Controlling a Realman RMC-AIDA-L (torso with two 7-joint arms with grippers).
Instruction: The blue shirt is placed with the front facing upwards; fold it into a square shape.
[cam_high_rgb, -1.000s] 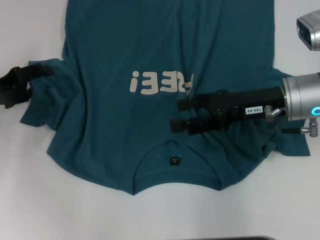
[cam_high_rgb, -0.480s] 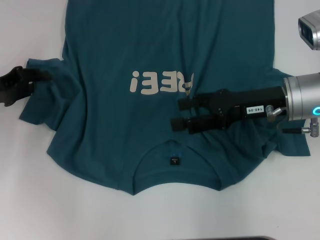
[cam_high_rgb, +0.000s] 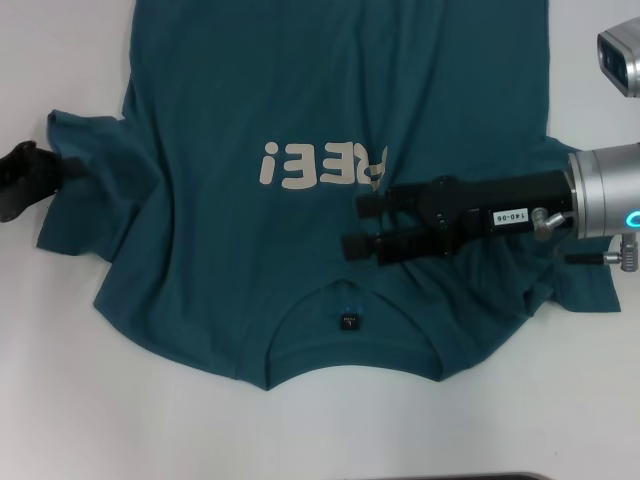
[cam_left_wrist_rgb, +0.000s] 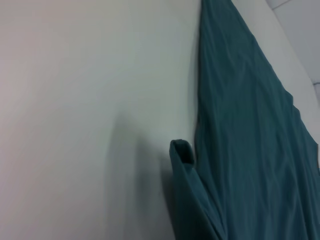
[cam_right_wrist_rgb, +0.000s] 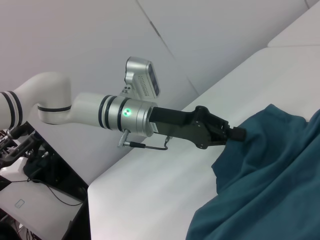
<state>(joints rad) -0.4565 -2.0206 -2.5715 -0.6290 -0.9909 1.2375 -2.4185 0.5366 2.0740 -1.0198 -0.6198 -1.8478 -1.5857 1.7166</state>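
Blue shirt (cam_high_rgb: 330, 180) spread flat on white table (cam_high_rgb: 120, 420), front up, collar nearest the robot, hem running out of frame at the far edge. Off-white letters (cam_high_rgb: 320, 163) across the chest, reading reversed from the head view; small dark neck label (cam_high_rgb: 349, 321) inside the collar. Left sleeve (cam_high_rgb: 85, 185) rumpled and partly lifted, its cuff edge at the left gripper (cam_high_rgb: 62, 168). Left gripper at the table's left edge, fingertips closed on the middle of that sleeve's cuff edge; in the right wrist view the same gripper (cam_right_wrist_rgb: 235, 134) at the sleeve's edge, a raised peak of cloth standing free beyond its fingertips, sleeve (cam_right_wrist_rgb: 260, 145) tented up off the table beneath it. Left wrist view: curled sleeve edge (cam_left_wrist_rgb: 182, 152) standing up beside bare table, shirt body stretching away behind; own fingers not visible there. Right gripper (cam_high_rgb: 352, 227) reaching in from the right, well above the shirt's right chest just beside the last letters, both black fingers (cam_high_rgb: 375, 205) parted with teal cloth showing in the gap, nothing held. Right sleeve (cam_high_rgb: 585, 290) wrinkled under the right arm's silver wrist (cam_high_rgb: 605, 195).
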